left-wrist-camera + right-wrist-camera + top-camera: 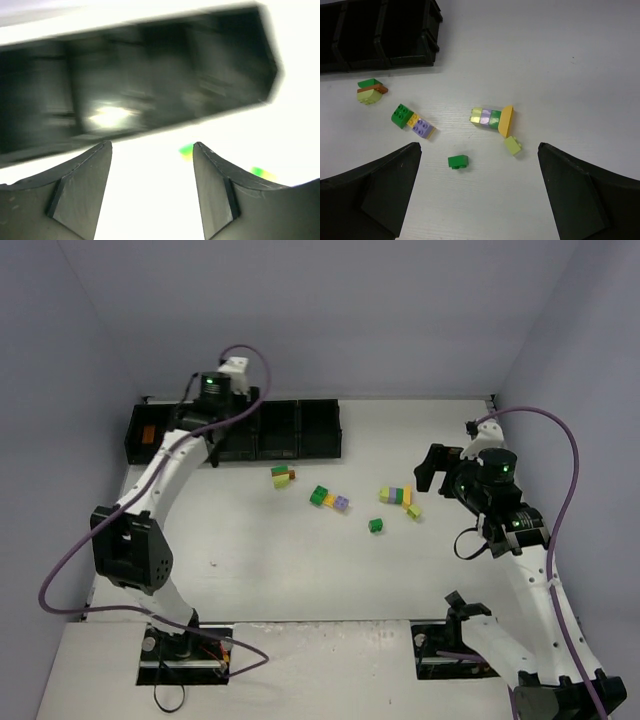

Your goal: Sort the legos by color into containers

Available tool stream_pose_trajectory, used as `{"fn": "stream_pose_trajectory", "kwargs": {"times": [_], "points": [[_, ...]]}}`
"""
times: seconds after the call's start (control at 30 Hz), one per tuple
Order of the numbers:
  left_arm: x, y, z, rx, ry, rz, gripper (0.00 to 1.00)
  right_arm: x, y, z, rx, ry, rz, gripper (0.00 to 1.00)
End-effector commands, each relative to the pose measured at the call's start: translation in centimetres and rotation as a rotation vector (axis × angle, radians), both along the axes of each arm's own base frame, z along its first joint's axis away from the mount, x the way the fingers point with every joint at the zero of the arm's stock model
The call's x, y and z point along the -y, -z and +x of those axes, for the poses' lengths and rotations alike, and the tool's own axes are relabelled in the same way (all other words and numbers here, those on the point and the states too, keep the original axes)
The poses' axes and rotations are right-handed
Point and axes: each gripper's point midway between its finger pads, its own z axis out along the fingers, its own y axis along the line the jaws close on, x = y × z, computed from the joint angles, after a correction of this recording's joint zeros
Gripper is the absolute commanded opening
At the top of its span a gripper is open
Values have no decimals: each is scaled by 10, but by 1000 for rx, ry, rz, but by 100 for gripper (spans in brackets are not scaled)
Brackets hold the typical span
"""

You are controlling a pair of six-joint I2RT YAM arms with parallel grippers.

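1. Left end effector: I see its fingers standing apart with nothing between them. It hangs over the row of black containers at the far left of the desk. The left wrist view is blurred, so I cannot tell which bin lies under it.
2. Right end effector: its fingers are spread wide and empty. It hovers above the desk on the right side, looking down on the loose bricks.
3. Bricks not yet sorted lie mid-desk, in front of the containers:
   - a joined strip of lime, lilac and green with a yellow piece across its right end;
   - a lime brick just beside that yellow end;
   - a single dark green brick;
   - a green, yellow and lilac group;
   - a lime, brown and green stack nearest the bins.
4. An orange piece shows in the leftmost bin.
5. Governing relation: the dark green brick lies just ahead of the right end effector, slightly left of the midline between its fingers. The right arm is clearly the nearer one.
6. Axis note: the joined strip runs parallel to the line between the right fingers. I judge a wrist turn is needed to clamp it across its narrow sides.
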Motion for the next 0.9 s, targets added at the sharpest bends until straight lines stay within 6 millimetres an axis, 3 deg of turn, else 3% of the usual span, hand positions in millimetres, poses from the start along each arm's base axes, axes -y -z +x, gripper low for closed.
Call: {"fn": "stream_pose_trajectory", "kwargs": {"times": [0.0,0.1,0.13,0.2,0.23,0.3,0.37,0.4,0.47,0.5,0.53,0.6,0.87], "points": [[79,6,-50,-65,141,-70,59,6,-6,10,33,53,-1,99],[130,12,-82,-112,228,-115,59,9,-1,10,18,86,13,98],[164,17,-102,-131,299,-126,59,10,2,9,9,93,17,98],[198,21,-120,-128,378,-129,59,10,4,9,4,101,29,97],[228,30,-141,-142,463,-114,59,8,5,9,2,97,33,97],[265,40,-162,-136,585,-65,59,7,6,8,-3,90,39,97],[285,48,-170,-125,648,-24,59,6,6,8,-2,89,42,98],[294,63,-173,-140,691,12,59,6,5,7,-1,87,45,98],[316,66,-181,-131,761,18,59,5,5,6,0,84,50,98],[324,80,-182,-151,792,42,59,5,5,6,-1,82,53,98],[336,78,-187,-145,830,38,59,4,5,5,-1,79,53,98],[346,96,-188,-170,863,65,59,4,4,4,0,78,56,97],[370,135,-184,-213,921,98,59,6,2,-5,6,80,58,97]]}}
